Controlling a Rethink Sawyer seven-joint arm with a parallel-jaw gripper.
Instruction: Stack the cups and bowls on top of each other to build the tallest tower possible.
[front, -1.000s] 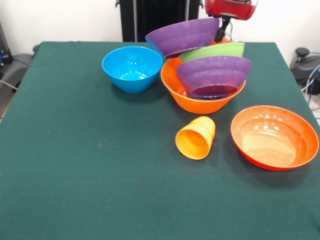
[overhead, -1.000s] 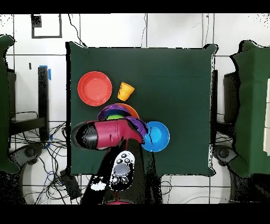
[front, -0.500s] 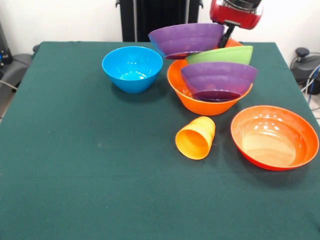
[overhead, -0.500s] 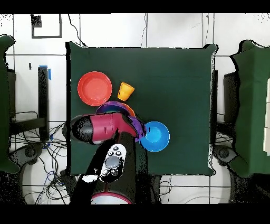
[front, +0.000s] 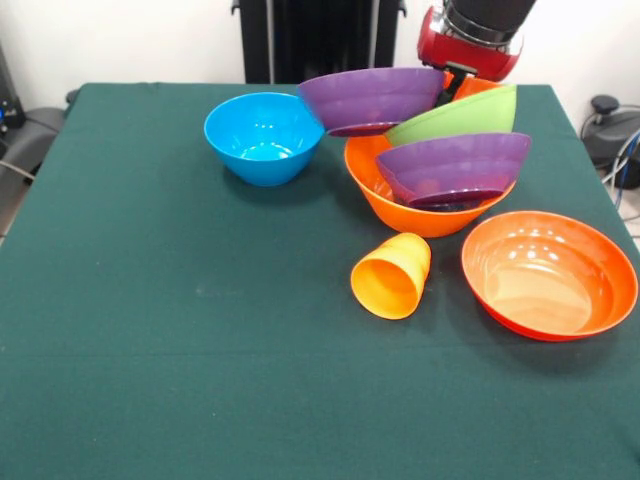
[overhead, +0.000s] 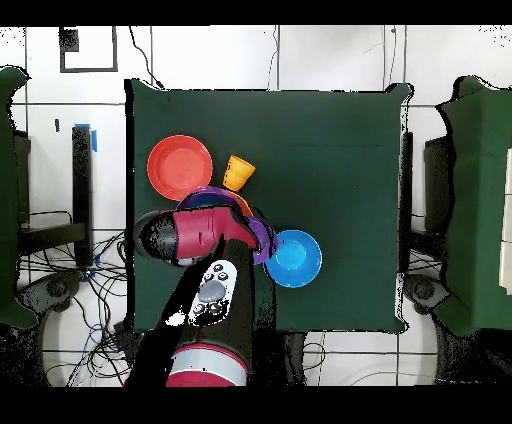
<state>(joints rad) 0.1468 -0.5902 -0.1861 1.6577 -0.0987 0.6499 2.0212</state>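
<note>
I take the large glossy yellow-orange plastic bowl (front: 425, 205) as my landmark; it sits on the green cloth-covered table (front: 150, 330) toward the robot's side. Inside it a wide purple plastic bowl (front: 455, 168) lies tilted, a lime green plastic bowl (front: 460, 115) leans behind that, and a second purple bowl (front: 370, 98) hangs tipped above the landmark's far-left rim in the front view. The red and black arm's gripper (front: 452, 72) is right behind that upper bowl; I cannot tell how far it is open or whether it holds anything. Medium blue plastic bowl (front: 265, 135) stands just left of the landmark. Yellow-orange tapered plastic cup (front: 392, 275) lies on its side in front of it. Wide red-orange plastic bowl (front: 548, 273) sits upright to its front right.
</note>
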